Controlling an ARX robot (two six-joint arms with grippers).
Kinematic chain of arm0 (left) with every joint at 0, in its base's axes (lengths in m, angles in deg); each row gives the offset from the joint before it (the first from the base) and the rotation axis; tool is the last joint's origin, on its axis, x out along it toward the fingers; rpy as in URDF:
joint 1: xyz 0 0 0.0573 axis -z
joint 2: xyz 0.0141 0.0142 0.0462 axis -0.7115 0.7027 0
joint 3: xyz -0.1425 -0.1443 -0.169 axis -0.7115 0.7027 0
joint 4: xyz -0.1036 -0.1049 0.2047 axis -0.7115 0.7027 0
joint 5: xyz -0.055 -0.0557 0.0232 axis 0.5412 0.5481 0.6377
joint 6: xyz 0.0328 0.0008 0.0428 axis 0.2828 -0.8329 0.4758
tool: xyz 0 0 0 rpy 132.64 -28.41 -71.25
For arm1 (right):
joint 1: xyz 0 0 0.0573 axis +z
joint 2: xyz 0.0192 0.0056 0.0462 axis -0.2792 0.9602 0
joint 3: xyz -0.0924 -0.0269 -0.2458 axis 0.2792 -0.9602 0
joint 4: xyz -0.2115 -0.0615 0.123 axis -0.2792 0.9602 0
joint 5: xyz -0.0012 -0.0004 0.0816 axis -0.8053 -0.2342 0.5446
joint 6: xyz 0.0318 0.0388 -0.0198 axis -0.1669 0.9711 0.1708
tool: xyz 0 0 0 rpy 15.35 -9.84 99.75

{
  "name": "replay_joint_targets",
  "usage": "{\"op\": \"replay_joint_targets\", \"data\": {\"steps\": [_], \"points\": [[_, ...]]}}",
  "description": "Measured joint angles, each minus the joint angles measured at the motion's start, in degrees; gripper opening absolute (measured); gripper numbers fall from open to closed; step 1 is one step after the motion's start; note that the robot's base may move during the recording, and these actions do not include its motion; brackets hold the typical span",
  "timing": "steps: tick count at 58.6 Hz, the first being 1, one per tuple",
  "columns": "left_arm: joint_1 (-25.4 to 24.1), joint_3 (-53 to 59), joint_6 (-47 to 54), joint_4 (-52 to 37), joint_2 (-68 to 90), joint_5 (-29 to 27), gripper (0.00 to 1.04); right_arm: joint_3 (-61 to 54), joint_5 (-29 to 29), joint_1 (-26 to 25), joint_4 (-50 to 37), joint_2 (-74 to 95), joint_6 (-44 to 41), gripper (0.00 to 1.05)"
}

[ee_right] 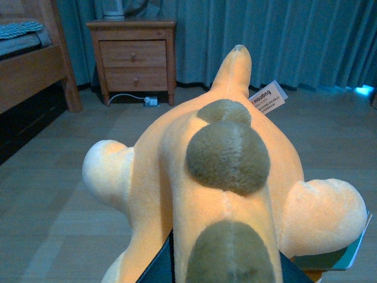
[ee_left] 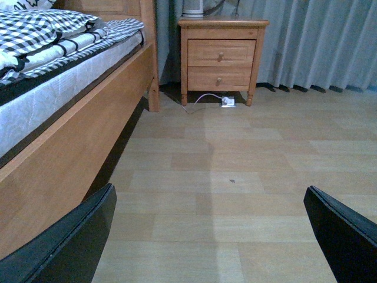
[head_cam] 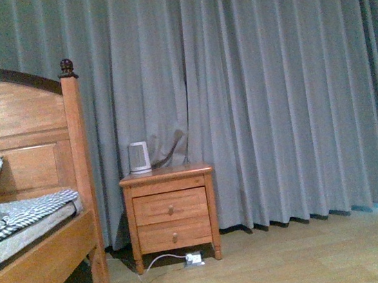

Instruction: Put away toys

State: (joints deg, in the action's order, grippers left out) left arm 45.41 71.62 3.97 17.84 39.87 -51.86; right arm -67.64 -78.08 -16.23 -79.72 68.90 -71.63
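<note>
- Here, the plush (ee_right: 227,171) is held clear of the floor (ee_right: 53,194) by the right gripper (ee_right: 224,268), whose dark jaws are seen clamped on its near end.
- Its long axis is pointed away from that gripper, roughly toward the nightstand (ee_right: 132,56), well beyond it.
- The left gripper (ee_left: 212,236) is spread wide and empty, so carrying is judged to fall to the right arm.

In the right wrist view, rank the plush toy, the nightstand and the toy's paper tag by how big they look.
1. plush toy, which fills most of the picture, but it is nearest the camera, so its true size is unsure.
2. nightstand.
3. paper tag.
</note>
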Motion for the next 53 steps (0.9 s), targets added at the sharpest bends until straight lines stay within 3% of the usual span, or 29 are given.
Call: {"op": "replay_joint_targets", "data": {"steps": [53], "points": [[0.0,0.0,0.0,0.0,-0.02,0.0,0.99,0.0,0.02,0.0,0.0,0.0,0.0,0.1]]}}
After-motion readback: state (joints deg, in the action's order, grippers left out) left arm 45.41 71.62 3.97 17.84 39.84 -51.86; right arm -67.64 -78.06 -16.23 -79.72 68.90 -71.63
